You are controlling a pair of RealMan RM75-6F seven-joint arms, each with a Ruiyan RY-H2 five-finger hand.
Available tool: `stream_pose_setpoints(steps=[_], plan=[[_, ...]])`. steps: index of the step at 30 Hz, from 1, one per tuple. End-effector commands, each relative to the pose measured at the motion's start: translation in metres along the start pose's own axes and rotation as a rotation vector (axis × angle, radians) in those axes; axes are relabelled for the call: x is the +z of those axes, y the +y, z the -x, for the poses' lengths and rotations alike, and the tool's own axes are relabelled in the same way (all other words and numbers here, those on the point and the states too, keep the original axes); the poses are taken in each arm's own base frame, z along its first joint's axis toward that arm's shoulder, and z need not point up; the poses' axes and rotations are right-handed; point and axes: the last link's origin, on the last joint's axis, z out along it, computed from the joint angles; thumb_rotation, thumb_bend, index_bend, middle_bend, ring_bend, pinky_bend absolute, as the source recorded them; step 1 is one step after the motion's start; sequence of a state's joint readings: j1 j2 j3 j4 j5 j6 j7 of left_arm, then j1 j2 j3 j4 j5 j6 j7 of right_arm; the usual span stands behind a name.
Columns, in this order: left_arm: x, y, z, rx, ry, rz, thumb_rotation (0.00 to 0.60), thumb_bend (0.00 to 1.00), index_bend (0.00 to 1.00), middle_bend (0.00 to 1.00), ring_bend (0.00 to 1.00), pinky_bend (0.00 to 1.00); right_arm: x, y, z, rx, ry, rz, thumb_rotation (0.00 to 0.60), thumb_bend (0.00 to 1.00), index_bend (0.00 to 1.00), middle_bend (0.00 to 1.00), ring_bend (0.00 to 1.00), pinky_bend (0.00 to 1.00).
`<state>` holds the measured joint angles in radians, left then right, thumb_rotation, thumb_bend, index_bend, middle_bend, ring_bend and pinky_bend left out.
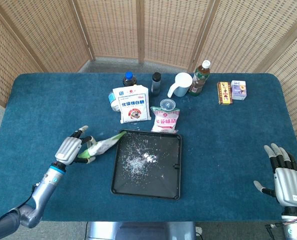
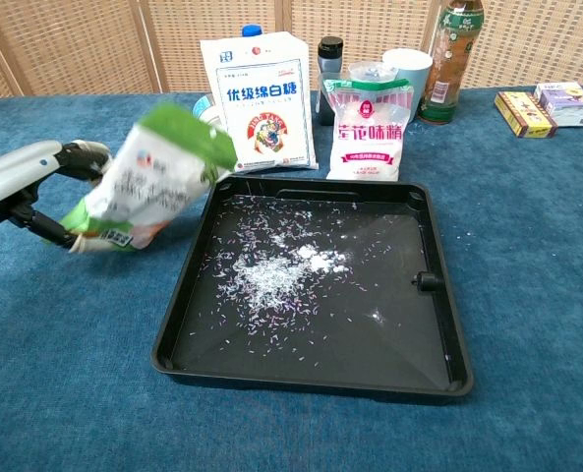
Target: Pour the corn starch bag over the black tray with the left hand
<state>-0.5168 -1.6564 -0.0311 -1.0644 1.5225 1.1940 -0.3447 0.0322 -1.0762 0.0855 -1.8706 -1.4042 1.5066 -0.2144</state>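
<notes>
Toward the left edge of the desk [image 1: 38, 100], the left robot hand [image 1: 70, 148] has its fingers opened at the lower end of the corn starch bag [image 2: 148, 182], letting it go. The bag leans to the right, its green top just at the far-left corner of the black tray [image 2: 446, 324], low above the desk; whether its bottom touches the cloth I cannot tell. The bag looks blurred in the chest view, so it is likely in motion.

In the tray lies a scatter of white grains and powder [image 2: 276, 275], thickest left of centre and thinning toward the far wall. That suggests the pouring itself is largely done. What seems left is to draw the hand away from the bag.

Behind the tray, along the far side of the desk, stand a white sugar bag [image 2: 263, 98], a pink seasoning packet [image 2: 370, 128], a dark bottle [image 2: 327, 69], a white cup [image 2: 409, 71] and a tea bottle [image 2: 452, 59], with two small boxes [image 2: 547, 106] toward the far-right corner.

At the near-right corner the right robot hand [image 1: 288, 182] hovers with fingers spread, holding nothing.
</notes>
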Motion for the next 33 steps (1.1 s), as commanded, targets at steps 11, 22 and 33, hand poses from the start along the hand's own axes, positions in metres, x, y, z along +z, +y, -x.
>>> stream_pose_setpoints(steps=[11,22,33], plan=[[-0.035,0.012,-0.016,-0.075,0.087,0.081,0.395,0.00,0.07,0.00,0.00,0.07,-0.002,-0.001,-0.002,0.003,-0.001,-0.004,0.600,0.04,0.04,0.04,0.04,0.06],[-0.087,-0.008,-0.091,0.149,0.295,-0.074,0.467,0.00,0.07,0.00,0.00,0.07,-0.004,-0.003,-0.005,0.011,0.003,-0.011,0.600,0.04,0.04,0.04,0.04,0.06],[-0.154,-0.037,-0.124,0.272,0.320,-0.376,0.508,0.00,0.07,0.00,0.00,0.05,-0.003,-0.003,-0.008,-0.035,0.048,-0.014,0.600,0.04,0.04,0.04,0.04,0.06]])
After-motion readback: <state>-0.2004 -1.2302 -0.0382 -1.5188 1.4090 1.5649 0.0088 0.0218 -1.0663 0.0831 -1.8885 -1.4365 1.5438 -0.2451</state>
